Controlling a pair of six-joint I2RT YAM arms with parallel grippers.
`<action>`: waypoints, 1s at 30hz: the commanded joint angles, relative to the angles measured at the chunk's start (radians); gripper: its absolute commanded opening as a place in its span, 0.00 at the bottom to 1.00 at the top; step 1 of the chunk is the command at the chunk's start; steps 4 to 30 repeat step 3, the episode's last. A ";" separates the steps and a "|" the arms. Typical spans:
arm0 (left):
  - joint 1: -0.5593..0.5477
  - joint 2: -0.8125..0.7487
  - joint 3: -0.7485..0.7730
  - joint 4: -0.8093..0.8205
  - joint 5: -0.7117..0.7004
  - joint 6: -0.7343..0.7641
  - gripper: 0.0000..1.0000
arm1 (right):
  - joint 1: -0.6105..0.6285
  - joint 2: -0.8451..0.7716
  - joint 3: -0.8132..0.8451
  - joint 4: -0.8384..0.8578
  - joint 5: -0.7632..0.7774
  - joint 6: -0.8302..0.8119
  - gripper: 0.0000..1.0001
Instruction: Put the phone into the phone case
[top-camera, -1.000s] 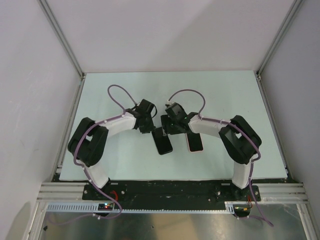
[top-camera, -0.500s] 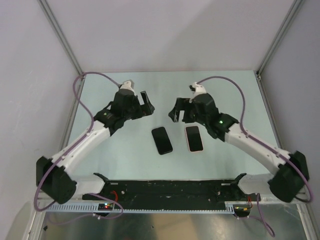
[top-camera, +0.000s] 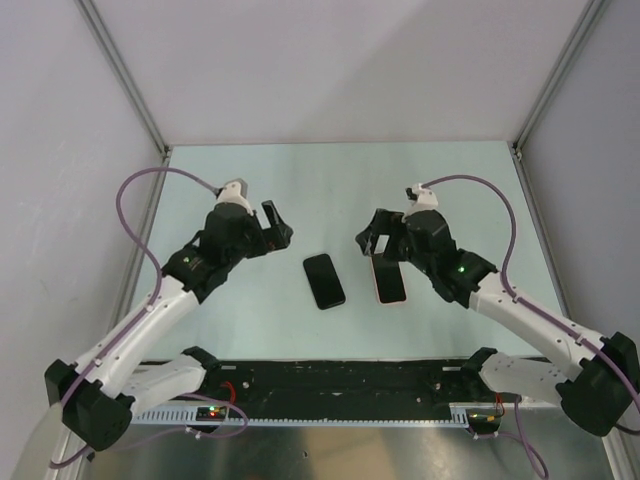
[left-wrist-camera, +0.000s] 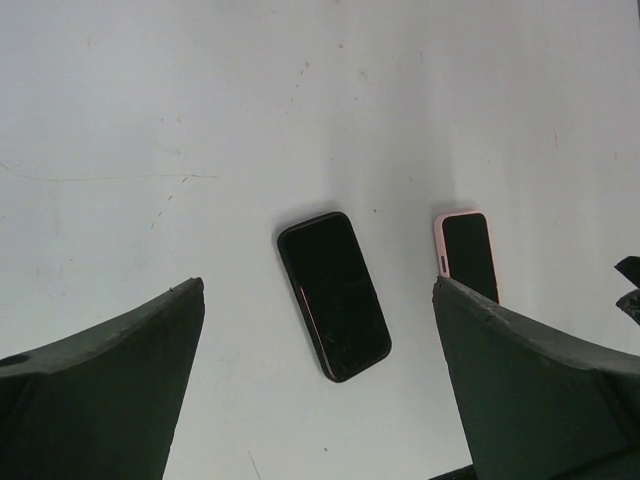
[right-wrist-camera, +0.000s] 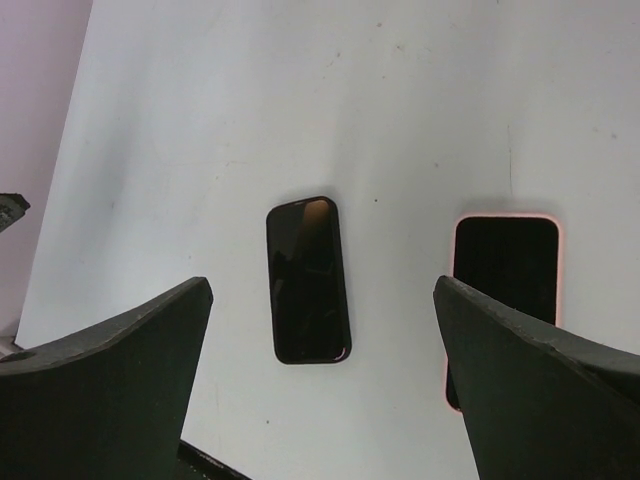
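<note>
- A black phone (left-wrist-camera: 333, 296) lies flat and slightly tilted on the white table (left-wrist-camera: 200, 100).
- A pink-rimmed phone lies near its right, not touching.
- 2 dark fingers (left-wrist-camera: 110, 380) stand wide apart at the lower corners.

Pale table (top-camera: 330, 190) w/ alu frame (top-camera: 127, 85)

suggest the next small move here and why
Probably keep both end effectors back from the phone. Both end effectors are open and empty, the phone lies flat in its black case, and the right end effector hovers by the pink-rimmed phone.
</note>
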 joint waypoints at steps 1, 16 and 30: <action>-0.003 -0.037 -0.007 0.018 -0.050 0.023 1.00 | 0.000 -0.019 0.001 0.043 0.047 0.008 0.99; -0.003 -0.039 -0.009 0.019 -0.062 0.021 1.00 | -0.001 -0.016 0.001 0.052 0.048 0.004 0.99; -0.003 -0.039 -0.009 0.019 -0.062 0.021 1.00 | -0.001 -0.016 0.001 0.052 0.048 0.004 0.99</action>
